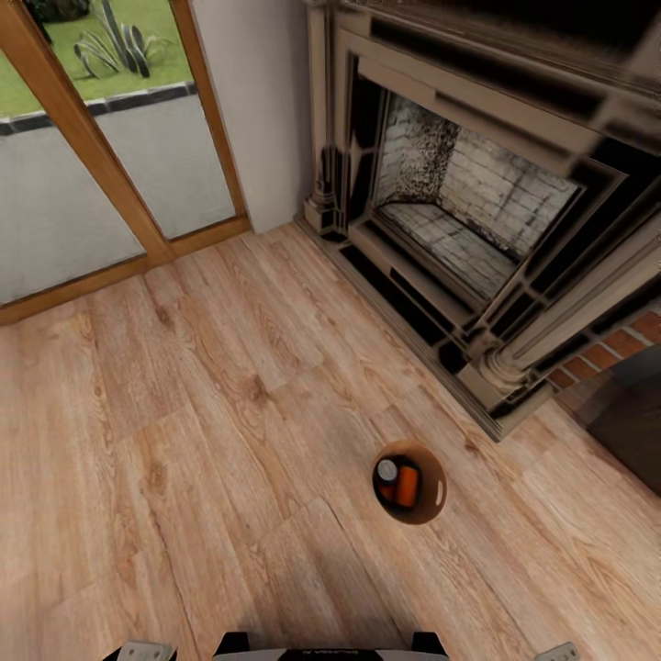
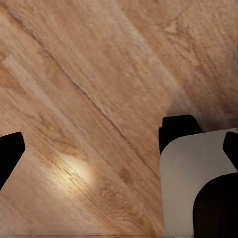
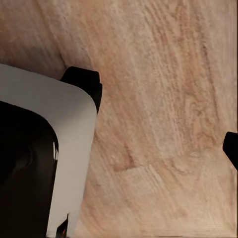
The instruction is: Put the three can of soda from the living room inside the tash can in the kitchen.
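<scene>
Cans inside trash can on wood floor near fireplace

At the bottom edge of the head view shows the robot's own base: a pale grey rounded plate with black blocks at its corners. In the left wrist view one black fingertip of the left gripper sits at the frame's edge, pointing down beside the pale base plate. In the right wrist view a black fingertip likewise shows at the edge, beside the base's rounded corner.
</scene>
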Tool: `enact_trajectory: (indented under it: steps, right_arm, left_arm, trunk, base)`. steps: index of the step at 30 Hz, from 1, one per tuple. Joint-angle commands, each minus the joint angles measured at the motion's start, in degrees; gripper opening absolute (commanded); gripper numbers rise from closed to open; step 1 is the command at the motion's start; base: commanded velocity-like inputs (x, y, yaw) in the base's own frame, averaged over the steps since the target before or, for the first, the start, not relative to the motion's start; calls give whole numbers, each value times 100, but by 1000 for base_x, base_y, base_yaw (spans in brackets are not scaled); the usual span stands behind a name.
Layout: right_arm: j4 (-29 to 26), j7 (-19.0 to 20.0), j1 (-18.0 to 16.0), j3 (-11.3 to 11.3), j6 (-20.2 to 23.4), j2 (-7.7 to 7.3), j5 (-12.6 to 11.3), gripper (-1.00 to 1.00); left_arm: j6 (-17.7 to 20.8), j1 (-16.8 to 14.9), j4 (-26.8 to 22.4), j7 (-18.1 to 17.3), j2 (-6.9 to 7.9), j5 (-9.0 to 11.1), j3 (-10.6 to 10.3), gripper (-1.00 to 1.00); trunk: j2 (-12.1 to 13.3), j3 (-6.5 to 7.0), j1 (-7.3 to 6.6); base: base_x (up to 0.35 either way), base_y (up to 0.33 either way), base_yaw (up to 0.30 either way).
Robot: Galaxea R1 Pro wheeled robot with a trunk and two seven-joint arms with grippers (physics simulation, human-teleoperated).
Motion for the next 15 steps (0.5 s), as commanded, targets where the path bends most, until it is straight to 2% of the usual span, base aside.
enact_trajectory:
  steps: [1,2,8,15]
  right_arm:
    - [0,-2,0,0,-1,0,0,100]
    - [10,-165,14,-4,-21,-3,-9,100]
    - [23,-500,28,-7,-43,8,-19,100]
    - [25,-597,35,-15,-155,11,-33,100]
  left_arm:
    - [-5,8,5,0,-1,0,0,100]
    - [-15,22,19,3,-2,0,0,100]
    - [-19,40,93,8,-4,4,2,100]
    - [-17,42,138,9,-11,-4,-4,100]
  trunk:
    - [42,19,-23]
    - [82,37,-45]
    - [322,144,-176]
    - [603,270,-330]
  base:
    - [0,0,0]
    - [0,0,0]
    - [0,0,0]
    - [0,0,0]
